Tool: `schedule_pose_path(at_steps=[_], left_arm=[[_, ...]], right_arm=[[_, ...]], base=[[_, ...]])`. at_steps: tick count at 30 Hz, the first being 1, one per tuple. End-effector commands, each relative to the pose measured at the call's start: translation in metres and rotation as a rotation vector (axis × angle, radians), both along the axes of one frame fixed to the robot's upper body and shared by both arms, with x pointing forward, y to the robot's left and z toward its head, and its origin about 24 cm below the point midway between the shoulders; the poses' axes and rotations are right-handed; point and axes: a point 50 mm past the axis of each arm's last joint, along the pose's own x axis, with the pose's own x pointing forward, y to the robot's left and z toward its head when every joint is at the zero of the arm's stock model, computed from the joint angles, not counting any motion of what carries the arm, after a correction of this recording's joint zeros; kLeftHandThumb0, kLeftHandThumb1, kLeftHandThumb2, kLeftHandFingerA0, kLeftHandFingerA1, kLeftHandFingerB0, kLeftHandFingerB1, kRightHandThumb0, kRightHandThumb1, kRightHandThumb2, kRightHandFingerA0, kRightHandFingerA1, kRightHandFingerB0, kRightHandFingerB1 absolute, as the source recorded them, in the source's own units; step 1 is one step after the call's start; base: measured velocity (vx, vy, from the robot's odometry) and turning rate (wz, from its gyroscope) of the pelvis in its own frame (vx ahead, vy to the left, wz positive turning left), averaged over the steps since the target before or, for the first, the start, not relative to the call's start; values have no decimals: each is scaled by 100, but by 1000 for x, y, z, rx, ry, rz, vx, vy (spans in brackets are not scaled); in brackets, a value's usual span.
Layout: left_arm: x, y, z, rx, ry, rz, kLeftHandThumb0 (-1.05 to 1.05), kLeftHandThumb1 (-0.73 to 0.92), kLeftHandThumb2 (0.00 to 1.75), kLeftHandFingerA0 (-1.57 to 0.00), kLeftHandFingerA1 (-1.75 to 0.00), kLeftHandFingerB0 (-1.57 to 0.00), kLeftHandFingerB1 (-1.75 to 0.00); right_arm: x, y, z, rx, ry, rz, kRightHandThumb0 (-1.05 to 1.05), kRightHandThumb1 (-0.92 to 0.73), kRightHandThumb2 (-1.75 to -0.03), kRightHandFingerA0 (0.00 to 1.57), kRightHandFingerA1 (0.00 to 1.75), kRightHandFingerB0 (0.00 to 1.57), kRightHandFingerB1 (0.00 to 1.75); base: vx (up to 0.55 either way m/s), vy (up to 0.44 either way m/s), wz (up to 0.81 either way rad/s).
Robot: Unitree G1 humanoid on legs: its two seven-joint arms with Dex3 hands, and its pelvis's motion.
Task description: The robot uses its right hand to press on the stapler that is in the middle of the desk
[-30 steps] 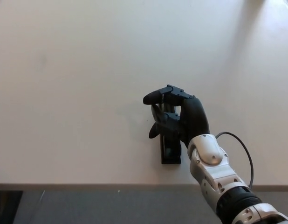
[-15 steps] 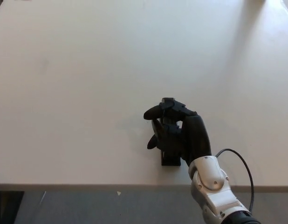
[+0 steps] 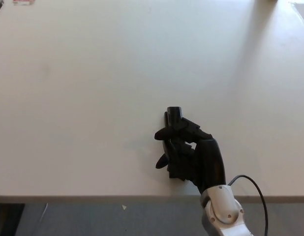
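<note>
Compared with the frame half a second earlier, the right hand (image 3: 191,155) is seen drawn nearer to the near edge of the tabletop (image 3: 93,98), and less of the white forearm (image 3: 222,215) is in view. The far end of the stapler (image 3: 174,115) is now uncovered beyond the fingers.

The stapler is recorded as a black, narrow, elongated body lying near-to-far on the tabletop, right of centre and close to the near edge. Only its far tip is clearly seen; the rest is hidden beneath the hand.

The right hand is laid on top of the stapler with fingers (image 3: 164,133) curled over it; whether they grip it or only press on it cannot be told.

A black cable (image 3: 258,189) is looped just right of the forearm. A small reddish object (image 3: 23,2) is noted at the far left edge. The left hand is not seen.
</note>
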Motion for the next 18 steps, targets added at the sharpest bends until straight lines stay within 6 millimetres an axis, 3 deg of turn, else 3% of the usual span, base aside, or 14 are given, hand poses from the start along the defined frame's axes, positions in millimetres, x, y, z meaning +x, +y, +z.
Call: schedule_pose_path(at_steps=[1, 8, 12, 13, 14, 16, 17, 18], left_arm=[[27, 2, 9, -14, -166, -69, -49, 92, 100, -5, -43, -3, -31], [84, 4, 16, -3, -300, -82, -49, 92, 100, -5, -43, -3, -31], [107, 6, 22, 4, -352, -87, -49, 92, 100, -5, -43, -3, -31], [114, 7, 26, 35, -361, -116, -26, 81, 127, -1, -49, -2, -50], [120, 8, 31, 80, -367, -158, -26, 81, 127, -1, -49, -2, -50], [129, 8, 33, 79, -384, -161, -26, 81, 127, -1, -49, -2, -50], [132, 8, 33, 61, -389, -145, -52, 92, 96, -4, -41, -2, -24], [134, 8, 33, 27, -395, -118, -56, 82, 105, 0, -41, 0, -30]], right_arm=[[-153, 12, -136, -140, 862, 79, -15, -76, -72, 112, 126, 76, 121], [-93, 12, -111, -133, 735, 63, -15, -76, -72, 112, 126, 76, 121], [-71, 13, -98, -128, 685, 58, -15, -76, -72, 112, 126, 76, 121], [-4, 8, -41, -55, 426, 2, -17, -75, -77, 119, 128, 79, 117], [65, -1, 67, 71, 41, -47, -17, -75, -77, 119, 128, 79, 117], [73, -4, 84, 63, -23, -45, -19, -76, -77, 118, 126, 77, 114], [78, -7, 100, 79, -73, -46, -20, -79, -69, 122, 117, 80, 108], [84, -12, 125, 103, -151, -48, -22, -79, -68, 122, 121, 80, 109]], base=[[0, 0, 0], [0, 0, 0], [0, 0, 0], [0, 0, 0], [0, 0, 0], [0, 0, 0], [-41, -3, 6], [0, 0, 0]])
